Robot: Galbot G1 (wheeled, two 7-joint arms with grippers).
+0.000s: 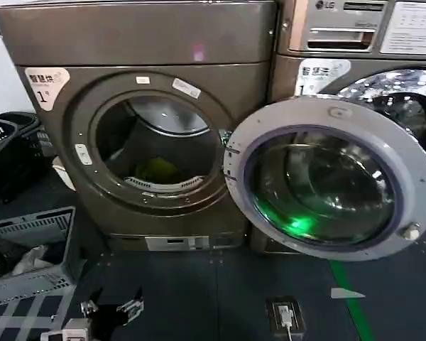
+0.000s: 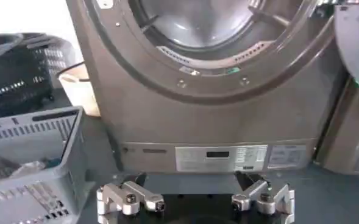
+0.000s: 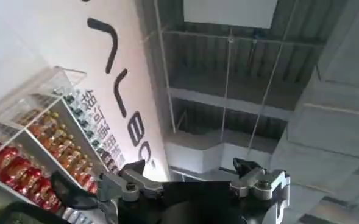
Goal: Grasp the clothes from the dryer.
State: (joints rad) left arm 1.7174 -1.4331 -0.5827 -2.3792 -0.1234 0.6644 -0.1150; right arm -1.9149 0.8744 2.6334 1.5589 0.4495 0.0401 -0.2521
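the dryer (image 1: pixel 156 128) stands at the far middle of the scene, a big dark bronze-grey machine with a white "1" sticker (image 1: pixel 46 84) at its upper left corner. its round glass door (image 1: pixel 330 177) with the grey rim is swung wide open to the right, so that it hangs in front of the silver washer (image 1: pixel 362 50) next to it. the drum opening is clear, and the clothes (image 1: pixel 156 170), a small yellow-green bundle, lie on the bottom of the drum just behind the lower lip of the opening.

the left gripper (image 1: pixel 113 310) is low at the near left, over the dark floor and well short of the dryer. its fingers stand wide apart with nothing between them; in the left wrist view the left gripper (image 2: pixel 194 198) points at the dryer's lower front panel, below the porthole rim.

the right gripper (image 3: pixel 194 182) is turned upward toward the ceiling beams and a wall with shelves of bottles (image 3: pixel 45 143); its fingers are also spread apart and bare.

a grey crate (image 1: pixel 32 259) sits on the floor at the near left beside the left gripper, with a pale cloth (image 1: pixel 28 261) inside it. black baskets (image 1: pixel 7 153) stand farther back on the left, next to the dryer.
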